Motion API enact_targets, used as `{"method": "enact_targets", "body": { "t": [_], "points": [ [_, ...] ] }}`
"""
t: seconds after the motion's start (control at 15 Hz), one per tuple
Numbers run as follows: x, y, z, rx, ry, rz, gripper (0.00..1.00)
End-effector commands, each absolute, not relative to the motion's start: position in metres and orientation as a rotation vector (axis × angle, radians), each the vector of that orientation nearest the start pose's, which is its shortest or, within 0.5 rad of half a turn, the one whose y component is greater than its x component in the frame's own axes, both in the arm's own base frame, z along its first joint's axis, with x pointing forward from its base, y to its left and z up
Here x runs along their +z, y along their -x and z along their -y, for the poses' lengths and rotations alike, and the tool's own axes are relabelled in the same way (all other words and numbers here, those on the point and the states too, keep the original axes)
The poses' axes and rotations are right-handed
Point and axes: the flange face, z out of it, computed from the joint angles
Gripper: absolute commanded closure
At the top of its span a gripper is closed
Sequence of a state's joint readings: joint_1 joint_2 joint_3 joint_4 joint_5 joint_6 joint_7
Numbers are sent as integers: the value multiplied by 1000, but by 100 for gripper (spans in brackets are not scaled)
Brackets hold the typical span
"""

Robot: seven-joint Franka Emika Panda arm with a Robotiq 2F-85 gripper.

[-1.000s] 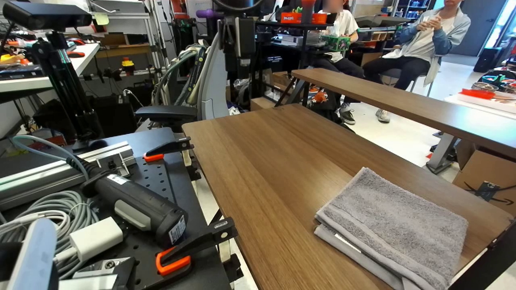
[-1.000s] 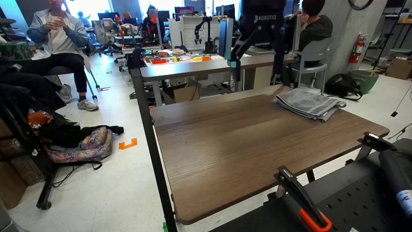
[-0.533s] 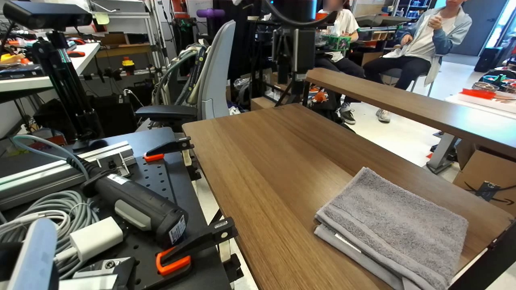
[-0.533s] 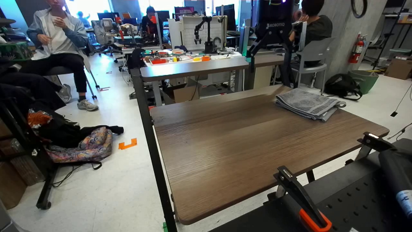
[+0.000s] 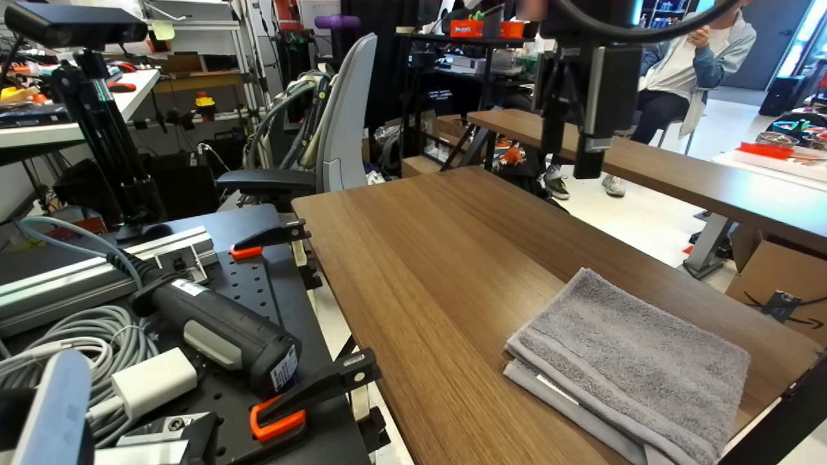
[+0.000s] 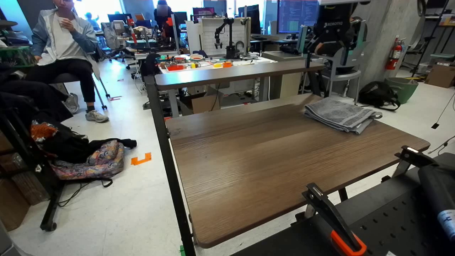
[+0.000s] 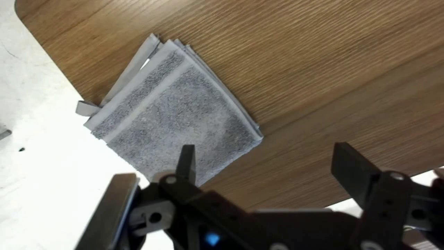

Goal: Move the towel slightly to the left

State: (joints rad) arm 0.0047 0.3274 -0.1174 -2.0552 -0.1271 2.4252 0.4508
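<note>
"Grey towel [image 7: 184,111], left in the wrist view: has it shifted?"

"No. Further right, my gripper [image 7: 265,152] did: both exterior views show it swung nearer the towel, so I judge this the approach, the task's move not begun."

"Their relation?"

"Towel folded on the table [image 7: 347,86], its right corner seen in the wide gap of my gripper, hanging well above, empty."

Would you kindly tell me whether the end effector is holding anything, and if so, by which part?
Nothing is held: the end effector is open, and the towel lies folded on the table.
</note>
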Motion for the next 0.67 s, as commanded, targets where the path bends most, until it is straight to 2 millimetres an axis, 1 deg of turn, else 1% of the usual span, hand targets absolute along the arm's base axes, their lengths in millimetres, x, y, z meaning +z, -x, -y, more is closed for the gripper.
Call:
{"method": "enact_targets", "body": {
  "t": [0.0, 0.2, 0.33, 0.47, 0.6],
  "points": [
    [286, -599, 109, -109, 3144, -853, 0],
    [283, -597, 147, -102, 3127, -952, 0],
    [276, -595, 169, -94, 3114, -995, 0],
    [262, -591, 186, -79, 3100, -1023, 0],
    [242, -589, 199, -56, 3081, -1049, 0]
  ]
}}
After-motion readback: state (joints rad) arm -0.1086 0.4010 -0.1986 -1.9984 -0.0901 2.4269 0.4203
